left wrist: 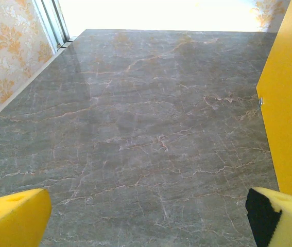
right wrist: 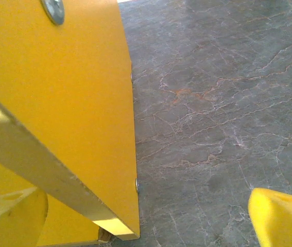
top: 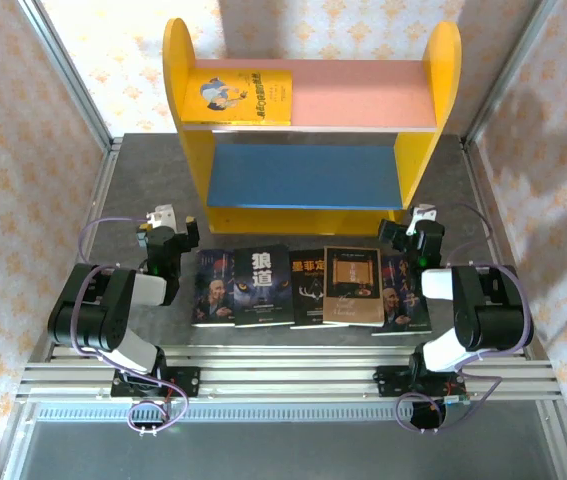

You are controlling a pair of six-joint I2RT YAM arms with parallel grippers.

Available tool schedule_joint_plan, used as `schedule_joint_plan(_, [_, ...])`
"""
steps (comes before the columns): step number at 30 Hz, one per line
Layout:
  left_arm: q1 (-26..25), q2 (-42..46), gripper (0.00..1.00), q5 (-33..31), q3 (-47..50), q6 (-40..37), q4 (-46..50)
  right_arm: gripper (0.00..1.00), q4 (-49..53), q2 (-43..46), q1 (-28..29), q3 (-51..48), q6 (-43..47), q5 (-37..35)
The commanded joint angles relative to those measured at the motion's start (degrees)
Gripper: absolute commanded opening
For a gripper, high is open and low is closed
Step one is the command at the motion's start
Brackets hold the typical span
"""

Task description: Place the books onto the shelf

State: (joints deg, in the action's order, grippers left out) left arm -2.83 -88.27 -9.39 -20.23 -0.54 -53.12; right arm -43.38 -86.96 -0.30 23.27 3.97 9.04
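Top external view: the shelf stands at the far middle of the table, with rounded yellow side panels, a flat pink upper board and a blue lower board. A yellow book lies on the pink board at its left end. The five books lie flat in a row on the table in front of the shelf, between the arms, edges overlapping. They are thin glossy paperbacks, four dark and one tan-brown book. We see the left gripper just left of the row and the right gripper near the shelf's right foot. Both are small here and the finger gap is hard to read.

Left wrist view: grey stone-veined tabletop, slightly shiny. Two yellow fingers are cut off at the bottom corners, spread wide with nothing between them. A shelf panel shows at the right edge.

Right wrist view: smooth yellow panel close up, a round metal screw head, a pale cut edge. One finger is plain; the other seems to sit behind that edge, yellow on yellow. The fingers are released and empty.
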Motion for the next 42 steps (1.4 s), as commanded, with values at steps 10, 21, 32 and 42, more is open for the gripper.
schedule_joint_plan(10, [0.63, 0.29, 1.0, -0.07, -1.16, -0.99, 0.28, 0.99, -1.45, 0.01, -0.18, 0.29, 0.83, 0.0])
schedule_joint_plan(21, [0.67, 0.29, 1.0, -0.09, -1.22, -1.01, 0.39, 0.99, -1.37, -0.13, -0.23, 0.38, 0.76, 0.0])
schedule_joint_plan(32, [0.72, 0.29, 1.0, 0.09, -1.3, -0.94, 0.57, 0.99, -1.53, 0.03, -0.21, 0.23, 0.65, -0.14])
schedule_joint_plan(42, [-0.98, 15.86, 1.0, -5.54, -2.94, -1.4, 15.88, 0.99, 9.21, 9.67, -0.71, 2.26, -1.3, -4.03])
